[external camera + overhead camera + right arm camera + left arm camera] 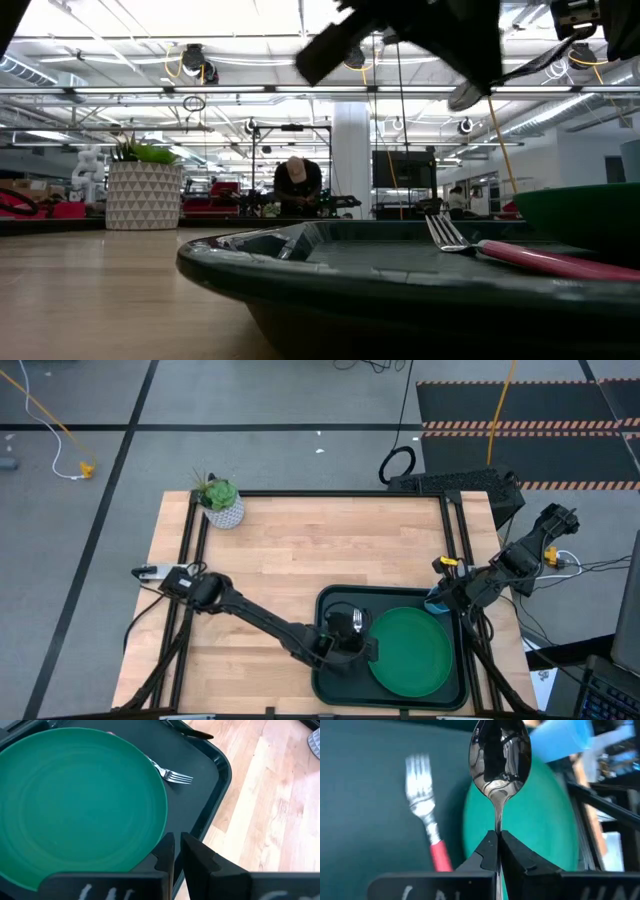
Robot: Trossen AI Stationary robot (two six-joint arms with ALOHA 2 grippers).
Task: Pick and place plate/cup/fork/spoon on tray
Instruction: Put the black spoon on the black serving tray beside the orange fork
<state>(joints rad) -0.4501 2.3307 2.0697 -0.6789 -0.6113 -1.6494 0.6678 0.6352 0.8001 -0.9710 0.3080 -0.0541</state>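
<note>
Bare wood is left open beside the tray (325, 600). Spoon (499, 767) is pinched by left gripper (498, 847) above fork (426, 815); plate (408, 650) partly covered. Right gripper (177, 851) nearly closed, empty.

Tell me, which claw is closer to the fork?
Left. The left claw hangs over the tray right beside the fork, gripping the spoon. The right claw sits at the tray's far edge.

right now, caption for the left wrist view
Left hand pinches the spoon above the tray, fork and plate below.
</note>
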